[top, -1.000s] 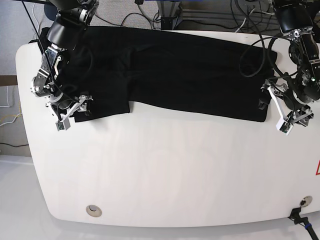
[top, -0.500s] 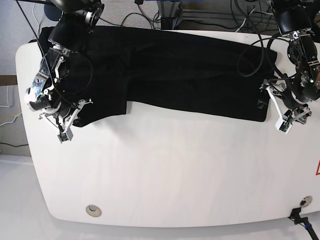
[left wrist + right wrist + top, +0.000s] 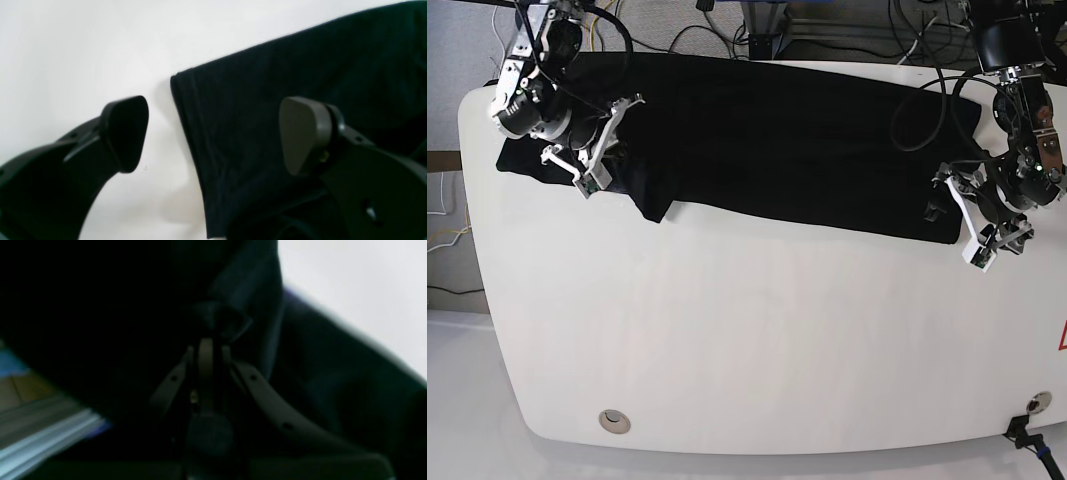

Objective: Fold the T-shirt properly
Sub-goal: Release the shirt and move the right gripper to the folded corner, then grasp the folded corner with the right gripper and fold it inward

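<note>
The black T-shirt (image 3: 787, 150) lies spread across the back of the white table (image 3: 757, 340). My right gripper (image 3: 612, 150), on the base view's left, is shut on a bunch of the T-shirt (image 3: 233, 303) at its left end and holds it raised; its fingertips (image 3: 206, 343) are pressed together. My left gripper (image 3: 939, 197) is open at the T-shirt's front right corner. In the left wrist view the gripper (image 3: 213, 133) straddles the T-shirt's side edge (image 3: 240, 133), with one finger (image 3: 125, 133) over bare table and the other over the cloth.
Cables (image 3: 727, 30) and equipment lie behind the table's back edge. A round metal fitting (image 3: 613, 421) sits near the front left edge. A cable plug (image 3: 1025, 436) is at the front right corner, and a red mark (image 3: 1061, 336) is at the right edge.
My right gripper has moved from the T-shirt's front left corner up toward the back, carrying the cloth and pulling that corner in. My left gripper has shifted slightly toward the T-shirt's right corner.
</note>
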